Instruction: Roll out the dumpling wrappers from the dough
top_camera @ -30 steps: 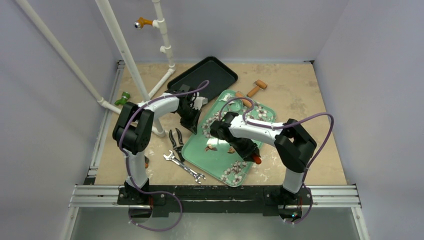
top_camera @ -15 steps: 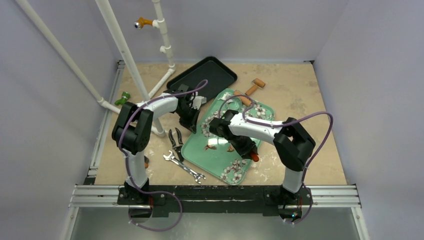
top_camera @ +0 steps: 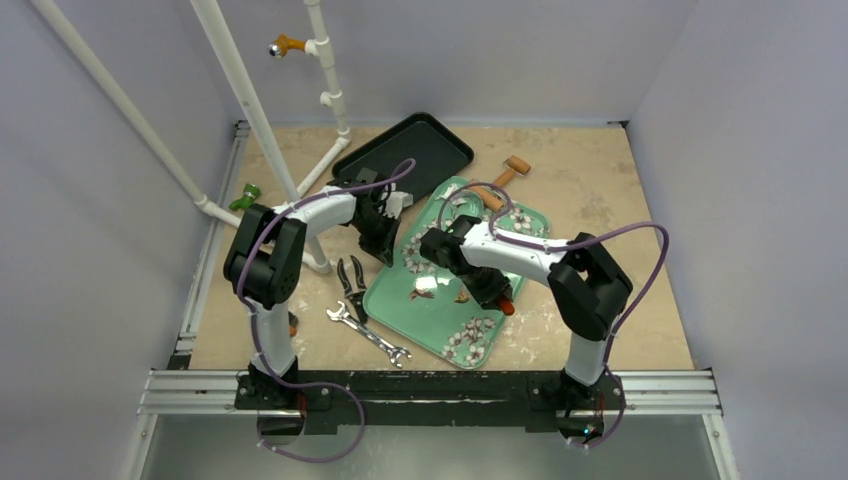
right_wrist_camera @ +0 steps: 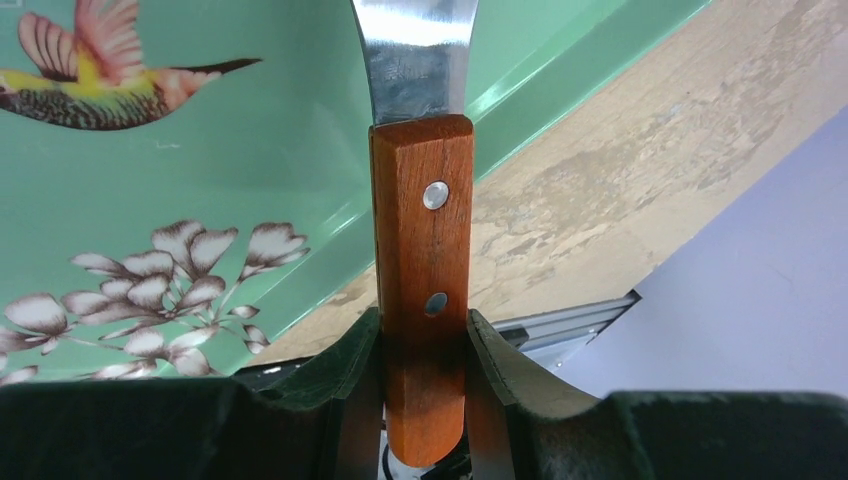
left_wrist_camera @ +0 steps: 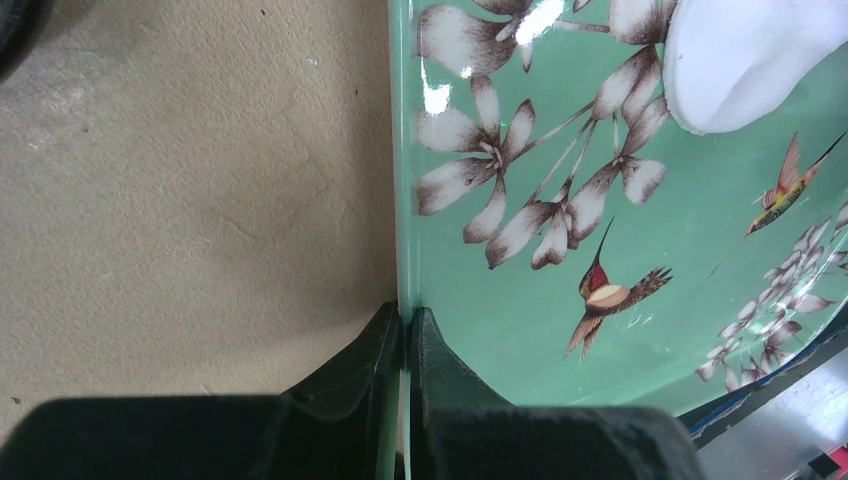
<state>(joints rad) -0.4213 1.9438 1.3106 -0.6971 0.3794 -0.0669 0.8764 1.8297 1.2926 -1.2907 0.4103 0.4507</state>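
Dumpling wrapper on green tray, beige table — left hand pinches its rim, right hand grips spatula.

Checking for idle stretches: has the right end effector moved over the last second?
Yes, the right end effector shifted slightly away from the near corner of the tray.

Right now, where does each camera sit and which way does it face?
Top external: high behind the robot, looking down; left arm and right arm reach the green tray.
Left wrist: looks past left gripper, shut on tray rim; white dough beyond.
Right wrist: looks past right gripper, shut on wooden handle.
All share the tray.
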